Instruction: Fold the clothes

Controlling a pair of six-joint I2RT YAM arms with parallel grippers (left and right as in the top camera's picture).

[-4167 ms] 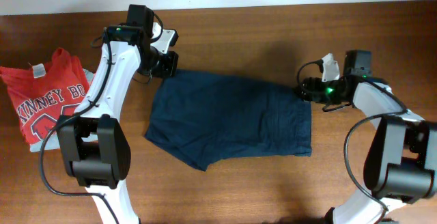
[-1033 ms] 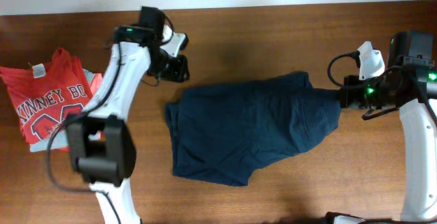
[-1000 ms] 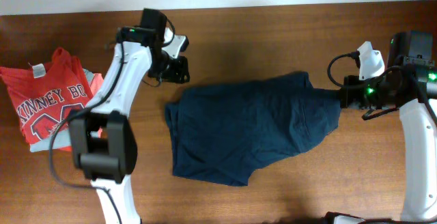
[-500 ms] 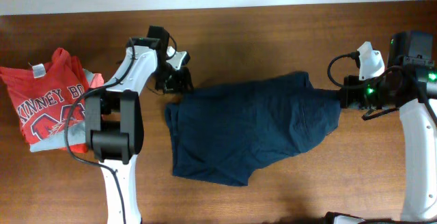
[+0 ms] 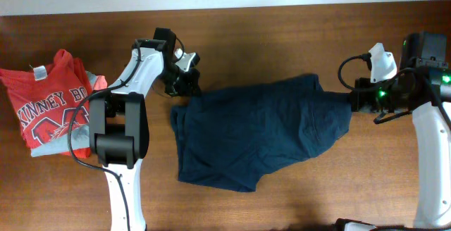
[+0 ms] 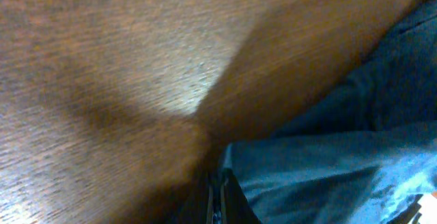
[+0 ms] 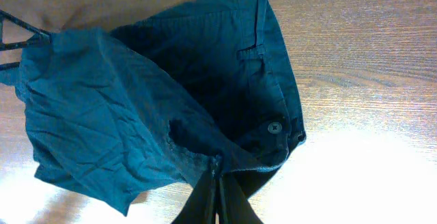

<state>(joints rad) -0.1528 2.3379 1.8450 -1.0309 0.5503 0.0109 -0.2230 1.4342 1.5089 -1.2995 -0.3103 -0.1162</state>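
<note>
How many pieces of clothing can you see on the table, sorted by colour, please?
Navy blue: 1, the shorts
Red: 1, the T-shirt with white lettering
Grey: 1, a garment mostly hidden under the T-shirt
Total: 3 that can be told apart; more may be hidden under the T-shirt.

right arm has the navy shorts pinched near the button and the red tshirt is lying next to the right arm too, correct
Not quite. The right gripper has its jaws shut on the navy shorts near the button, but the red T-shirt lies beside the left arm, not the right. The overhead view shows it.
</note>
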